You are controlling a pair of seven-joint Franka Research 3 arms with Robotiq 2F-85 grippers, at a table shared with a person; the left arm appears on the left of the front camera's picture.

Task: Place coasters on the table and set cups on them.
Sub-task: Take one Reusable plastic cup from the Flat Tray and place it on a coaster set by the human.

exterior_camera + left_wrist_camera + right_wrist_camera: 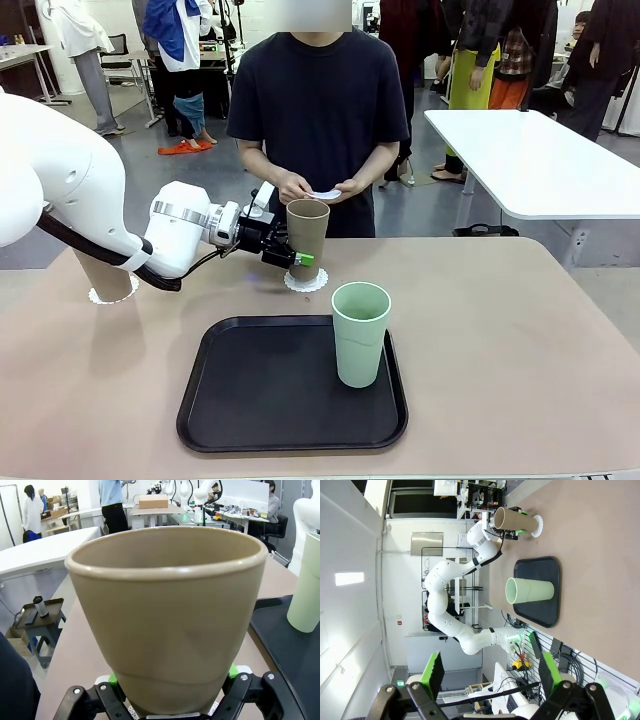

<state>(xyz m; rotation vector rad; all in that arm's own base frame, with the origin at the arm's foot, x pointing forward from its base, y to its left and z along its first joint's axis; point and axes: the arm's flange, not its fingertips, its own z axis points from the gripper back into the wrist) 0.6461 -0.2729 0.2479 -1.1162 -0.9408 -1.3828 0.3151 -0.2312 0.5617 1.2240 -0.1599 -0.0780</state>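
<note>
The tan cup [306,235] is standing upright in the left end effector [297,258], which is clamping it low on the wall, close to the base, with a green pad pressing on either side. Gripping that low is leaving the rim free and keeping the cup vertical for setting down. Directly beneath the end effector a lacy white coaster [308,282] is lying on the desk [500,330]. The cup is sitting centred over it, though whether the base is touching the paper is hard to tell. Nearer the robot and to the end effector's right, the green cup [359,333] is standing on the black tray [250,400], probably next in line. Back along the arm, to its left, a second tan cup [105,275] is resting on its own coaster [98,297]. Beyond the end effector, the person's hands [296,188] are holding a third coaster [326,194], presumably meant for the green cup. The right end effector [490,677] is hanging well away, jaws spread wide and empty.
</note>
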